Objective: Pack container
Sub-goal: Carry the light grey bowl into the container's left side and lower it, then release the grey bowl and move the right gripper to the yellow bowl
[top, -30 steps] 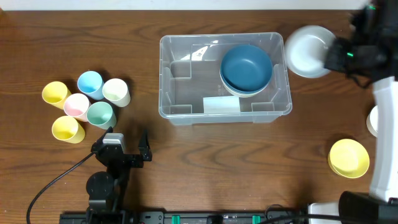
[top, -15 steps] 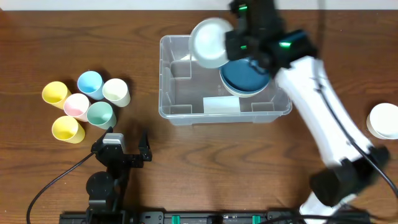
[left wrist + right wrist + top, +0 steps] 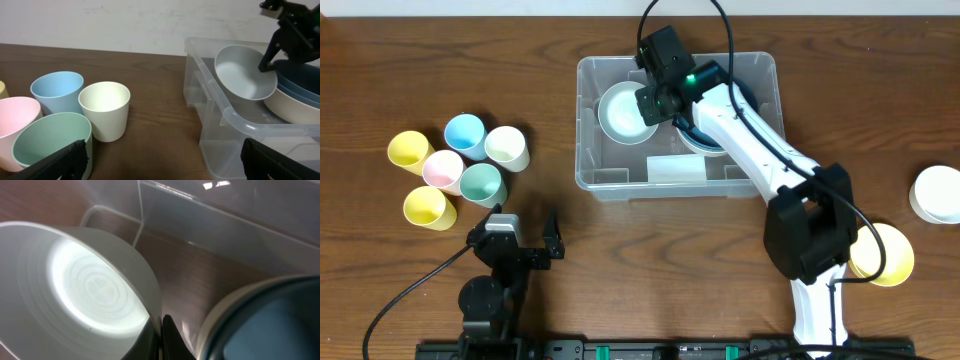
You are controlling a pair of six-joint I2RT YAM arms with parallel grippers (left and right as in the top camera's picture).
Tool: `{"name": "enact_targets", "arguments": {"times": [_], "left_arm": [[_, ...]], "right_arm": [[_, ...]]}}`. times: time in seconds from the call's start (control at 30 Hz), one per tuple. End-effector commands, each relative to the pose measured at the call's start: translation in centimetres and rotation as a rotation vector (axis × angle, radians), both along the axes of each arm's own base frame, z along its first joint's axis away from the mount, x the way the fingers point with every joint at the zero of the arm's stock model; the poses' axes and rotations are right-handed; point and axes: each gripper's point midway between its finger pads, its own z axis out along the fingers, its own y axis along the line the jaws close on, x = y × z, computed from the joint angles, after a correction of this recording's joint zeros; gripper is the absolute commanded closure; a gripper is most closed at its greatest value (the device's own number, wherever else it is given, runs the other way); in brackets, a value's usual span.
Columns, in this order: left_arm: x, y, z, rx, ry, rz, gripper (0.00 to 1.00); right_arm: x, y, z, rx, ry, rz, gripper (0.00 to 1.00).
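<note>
My big clear container [image 3: 620, 190] sits in the middle of the tabletop [image 3: 380, 60], toward the far side, with its long side going left to right. The white bowl [image 3: 620, 112] hangs tilted over its left half, with the blue bowl [image 3: 305, 80] just to the right. My right gripper [image 3: 653, 106] is pinched tight on the white bowl's rim, so this arm is nearer, while my left gripper [image 3: 518, 238] waits near me, fingers wide apart, holding nothing.

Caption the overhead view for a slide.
Right gripper holds a white bowl inside the clear container, beside the blue bowl.
</note>
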Motion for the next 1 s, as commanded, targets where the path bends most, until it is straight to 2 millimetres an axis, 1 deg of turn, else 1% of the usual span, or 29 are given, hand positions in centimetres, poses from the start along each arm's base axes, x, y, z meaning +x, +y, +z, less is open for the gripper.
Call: {"name": "enact_targets", "arguments": {"times": [0.0, 0.2, 0.5, 0.57, 0.6, 0.63, 0.7, 0.87, 0.93, 0.97], "left_arm": [[-0.1, -0.1, -1.3, 0.008, 0.039, -0.008, 0.02], [-0.1, -0.1, -1.3, 0.008, 0.039, -0.008, 0.02], [-0.1, -0.1, -1.3, 0.008, 0.039, -0.008, 0.02], [-0.1, -0.1, -1.3, 0.008, 0.039, -0.008, 0.02], [-0.1, -0.1, -1.3, 0.008, 0.039, -0.008, 0.02], [-0.1, -0.1, -1.3, 0.008, 0.038, -0.008, 0.02], [-0.1, -0.1, -1.3, 0.008, 0.039, -0.008, 0.02], [-0.1, -0.1, -1.3, 0.008, 0.039, -0.008, 0.02], [-0.1, -0.1, -1.3, 0.008, 0.039, -0.008, 0.02], [-0.1, -0.1, -1.3, 0.008, 0.039, -0.008, 0.02]], "right_arm": [[0.6, 1.0, -0.7, 0.003, -0.021, 0.001, 0.99], [1.6, 1.6, -1.5, 0.017, -0.044, 0.001, 0.99], [1.7, 1.5, -3.3, -0.003, -0.025, -0.003, 0.98], [1.7, 1.5, -3.5, -0.004, -0.022, -0.003, 0.90], [1.7, 1.5, -3.5, -0.005, -0.021, -0.003, 0.84], [1.7, 1.5, -3.5, -0.005, -0.022, -0.003, 0.81], [1.7, 1.5, -3.5, -0.004, -0.022, -0.003, 0.77], [1.6, 1.5, -3.2, -0.003, -0.022, -0.002, 0.77], [1.3, 1.7, -2.2, 0.012, -0.027, 0.007, 0.76], [1.1, 2.0, -1.4, 0.024, -0.031, 0.014, 0.77]]}}
